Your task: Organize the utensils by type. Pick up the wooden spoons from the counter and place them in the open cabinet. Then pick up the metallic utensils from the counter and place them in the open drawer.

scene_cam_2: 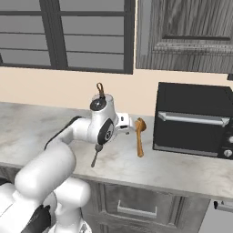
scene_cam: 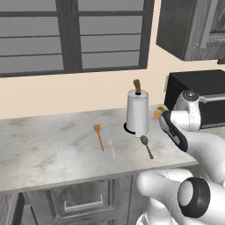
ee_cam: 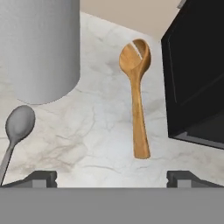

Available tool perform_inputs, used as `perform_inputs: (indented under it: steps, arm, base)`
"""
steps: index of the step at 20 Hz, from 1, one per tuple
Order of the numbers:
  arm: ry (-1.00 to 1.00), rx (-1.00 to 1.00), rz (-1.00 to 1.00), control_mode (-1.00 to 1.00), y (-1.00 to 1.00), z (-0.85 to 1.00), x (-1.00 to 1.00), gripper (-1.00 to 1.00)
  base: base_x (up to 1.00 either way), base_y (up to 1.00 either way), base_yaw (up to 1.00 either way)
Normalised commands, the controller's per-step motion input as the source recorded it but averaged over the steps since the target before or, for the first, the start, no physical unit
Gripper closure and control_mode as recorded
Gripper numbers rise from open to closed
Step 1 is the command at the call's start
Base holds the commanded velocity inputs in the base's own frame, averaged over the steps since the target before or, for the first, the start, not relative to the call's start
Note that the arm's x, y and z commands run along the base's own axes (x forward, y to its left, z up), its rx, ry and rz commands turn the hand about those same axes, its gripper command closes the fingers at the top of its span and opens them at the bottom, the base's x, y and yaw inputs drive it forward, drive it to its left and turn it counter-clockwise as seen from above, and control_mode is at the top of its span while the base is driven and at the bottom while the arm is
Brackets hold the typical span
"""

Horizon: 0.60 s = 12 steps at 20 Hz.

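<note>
An orange-brown wooden spoon (ee_cam: 138,100) with a slotted bowl lies on the counter (ee_cam: 96,131) beside the black oven. My gripper (ee_cam: 111,178) hovers open just above its handle end, fingertips (ee_cam: 41,177) wide apart with nothing between them. From the right base view the hand (scene_cam_2: 124,124) points at that spoon (scene_cam_2: 139,136). A second wooden spoon (scene_cam: 99,136) lies further left, with the silver fork (scene_cam: 111,148) next to it. The dark grey spoon (scene_cam: 146,146) rests in front of the paper roll. The wall cabinet (scene_cam: 189,30) hangs above the oven. The drawer is below the counter edge.
A tall white paper towel roll (scene_cam: 137,112) stands mid-counter, close to the left of my hand. A black toaster oven (scene_cam_2: 195,120) blocks the right side. Panelled grey fronts (scene_cam_2: 132,205) run below the counter edge, and a dark-framed window (scene_cam: 74,35) fills the back wall.
</note>
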Motion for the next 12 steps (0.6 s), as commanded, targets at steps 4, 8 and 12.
perform_inputs:
  steps: [4, 8, 12]
  arm:
    - [0.13, 0.00, 0.00, -1.00, -0.27, -0.24, 0.31, -1.00]
    - [0.07, 0.00, 0.00, -1.00, -0.28, -0.24, 0.28, -1.00]
    - [0.00, 0.00, 0.00, -1.00, -0.16, -0.19, 0.31, -1.00]
  base:
    - [0.00, 0.00, 0.00]
    - [0.00, 0.00, 0.00]
    - [0.00, 0.00, 0.00]
